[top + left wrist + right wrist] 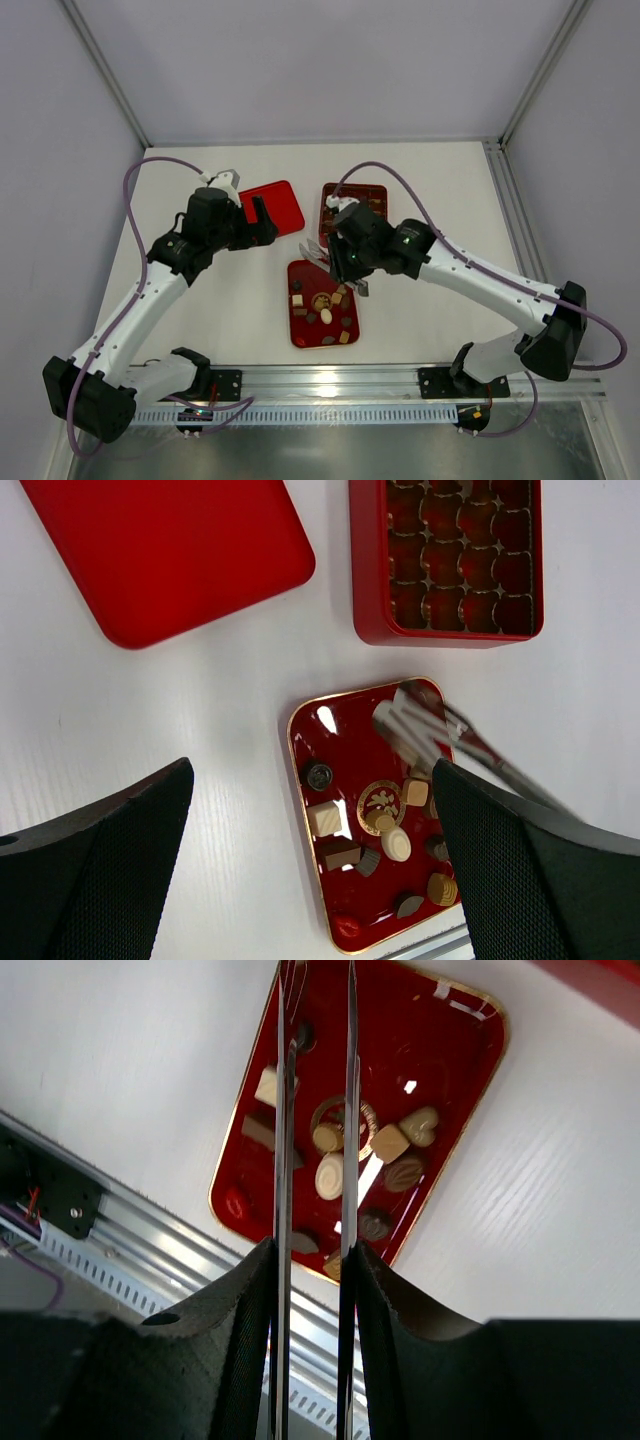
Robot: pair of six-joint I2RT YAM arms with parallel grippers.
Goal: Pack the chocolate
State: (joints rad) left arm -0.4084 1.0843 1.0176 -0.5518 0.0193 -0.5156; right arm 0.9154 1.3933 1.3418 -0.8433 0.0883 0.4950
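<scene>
1. Chocolate (330,1175): about a dozen small loose pieces, dark, tan and cream, lay scattered on the gold-rimmed red tray (470,1070). The tray sat on the desk (200,730), near the arm bases.
2. The gridded red box (370,570) stood just behind the tray. The cells I could see looked empty, so packing seemed barely begun.
3. Handling, as a guess: the pieces were light and rigid, but smooth and easy to scuff or crack. Best to pinch one across its flat sides, gently, and square ones should sit steadier than round or oval ones.
4. The right hand (315,1250) was clamped on thin metal tongs (284,1160), its fingers only partly closed around them. The blades reached out over the tray with a narrow gap between them.
5. The tong tips were blurred or cut off, so I couldn't tell whether they held a piece.
6. The left hand (315,870) was spread fully apart and hung above the desk, holding and touching nothing.
</scene>
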